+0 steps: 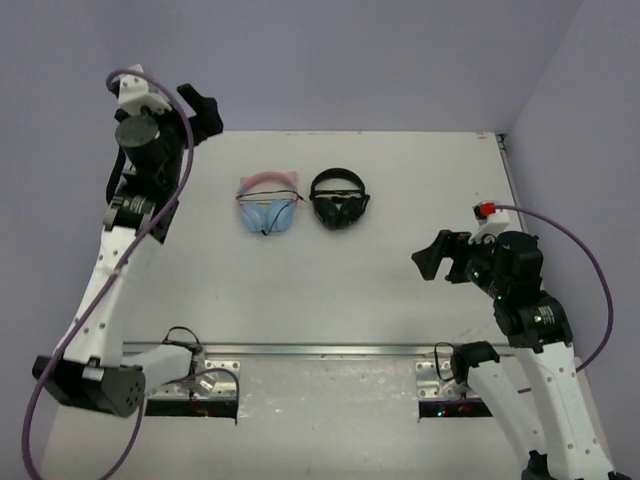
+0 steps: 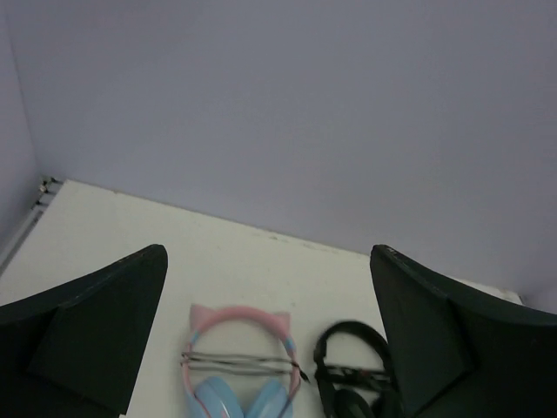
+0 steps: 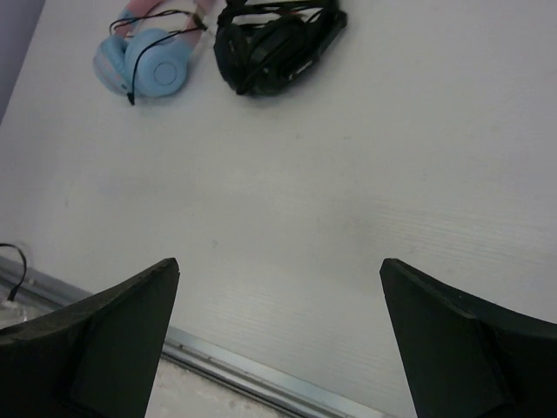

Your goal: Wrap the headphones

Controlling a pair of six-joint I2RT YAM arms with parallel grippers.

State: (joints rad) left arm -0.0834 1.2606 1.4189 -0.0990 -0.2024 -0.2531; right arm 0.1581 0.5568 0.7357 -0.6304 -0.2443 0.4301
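Observation:
The headphones [image 1: 268,203] lie flat at the middle back of the table, with light blue earcups, a pink eared headband and a thin dark cable strung across the band. They also show in the left wrist view [image 2: 241,366] and the right wrist view [image 3: 146,54]. My left gripper [image 1: 203,112] is open and empty, raised at the back left, well clear of them. My right gripper [image 1: 436,258] is open and empty, above the table to the right of them.
All-black headphones [image 1: 339,198] lie just right of the blue pair, also in the left wrist view [image 2: 355,374] and the right wrist view [image 3: 274,39]. A metal rail [image 1: 320,350] runs along the table's near edge. Walls close the back and right sides.

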